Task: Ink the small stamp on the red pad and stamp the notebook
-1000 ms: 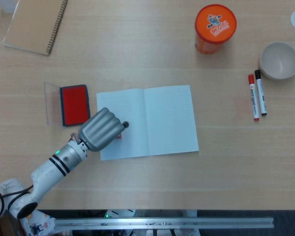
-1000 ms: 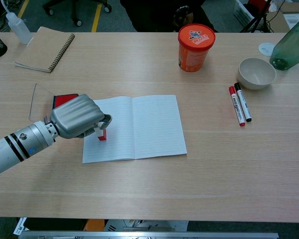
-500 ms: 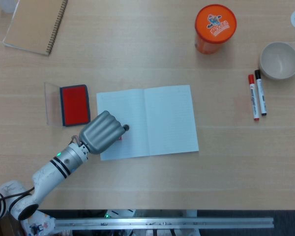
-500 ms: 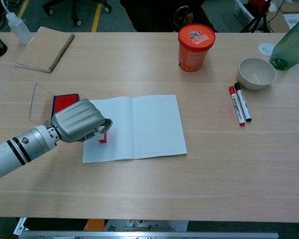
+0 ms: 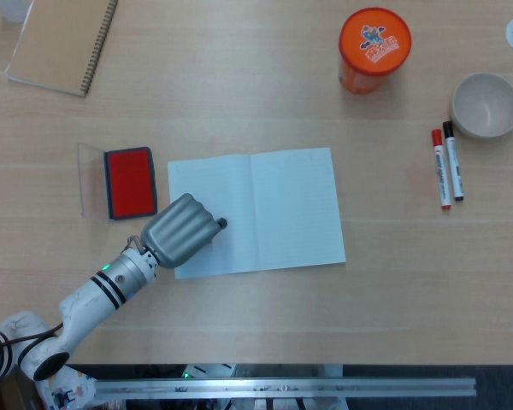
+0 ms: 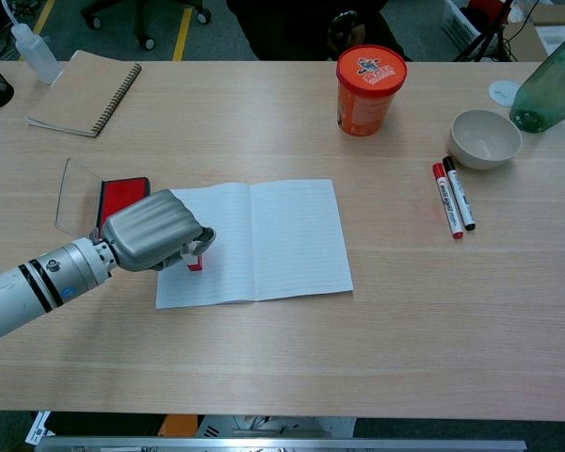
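My left hand (image 5: 181, 231) (image 6: 155, 232) grips the small red stamp (image 6: 196, 263) and holds it upright on the left page of the open notebook (image 5: 274, 205) (image 6: 282, 235). In the head view the hand hides the stamp. The red ink pad (image 5: 130, 182) (image 6: 120, 194) lies open just left of the notebook, its clear lid (image 5: 91, 179) (image 6: 75, 196) tilted up beside it. The stamp's base looks to be touching the paper. My right hand shows in neither view.
A closed spiral notebook (image 5: 61, 41) (image 6: 83, 92) lies at the far left. An orange canister (image 5: 374, 49) (image 6: 369, 88), a white bowl (image 5: 486, 104) (image 6: 485, 137) and two markers (image 5: 446, 166) (image 6: 453, 207) stand to the right. A green bottle (image 6: 549, 89) is at the far right.
My left hand has shifted slightly toward the near edge with the stamp, and the stamp has come lower onto the left page.
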Controlling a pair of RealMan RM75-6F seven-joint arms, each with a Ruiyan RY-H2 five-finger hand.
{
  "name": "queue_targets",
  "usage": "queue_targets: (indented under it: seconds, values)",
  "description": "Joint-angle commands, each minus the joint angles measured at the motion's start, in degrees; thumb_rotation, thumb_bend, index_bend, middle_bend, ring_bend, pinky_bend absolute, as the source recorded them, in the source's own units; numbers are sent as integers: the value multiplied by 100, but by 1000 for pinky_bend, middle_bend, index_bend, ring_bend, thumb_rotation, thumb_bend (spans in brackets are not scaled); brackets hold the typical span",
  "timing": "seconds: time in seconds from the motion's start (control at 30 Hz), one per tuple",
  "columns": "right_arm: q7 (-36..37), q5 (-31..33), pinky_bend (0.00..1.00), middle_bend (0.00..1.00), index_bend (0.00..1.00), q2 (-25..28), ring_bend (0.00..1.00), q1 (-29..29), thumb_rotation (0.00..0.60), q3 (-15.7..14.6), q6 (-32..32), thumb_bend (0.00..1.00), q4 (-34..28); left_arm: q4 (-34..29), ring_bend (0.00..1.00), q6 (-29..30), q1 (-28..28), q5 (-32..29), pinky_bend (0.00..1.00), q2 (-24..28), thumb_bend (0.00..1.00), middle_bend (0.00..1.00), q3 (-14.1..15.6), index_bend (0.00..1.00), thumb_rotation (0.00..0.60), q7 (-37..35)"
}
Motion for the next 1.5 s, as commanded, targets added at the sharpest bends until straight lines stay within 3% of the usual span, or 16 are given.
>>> queue_targets:
  seconds: [0.03,0.83,1.27,1.5]
  values:
    - [17,7,347,323,191,-4,280,-8,600,1,4,202,16,-13,876,-35,-17,-14,842,-6,382,942,-5,603,600,11]
    - [139,46,347,323,191,-42,280,-37,600,30,-9,202,139,-145,872,-294,-128,-208,840,25,396,934,-74,590,600,143]
    - [118,-56,347,323,191,-72,281,47,600,55,-46,202,90,-1143,872,474,29,193,840,953,396,934,-30,589,600,246]
    - [72,-115,347,323,191,-71,280,99,600,61,-69,202,31,-1281,872,754,229,378,839,1262,396,934,136,589,600,295]
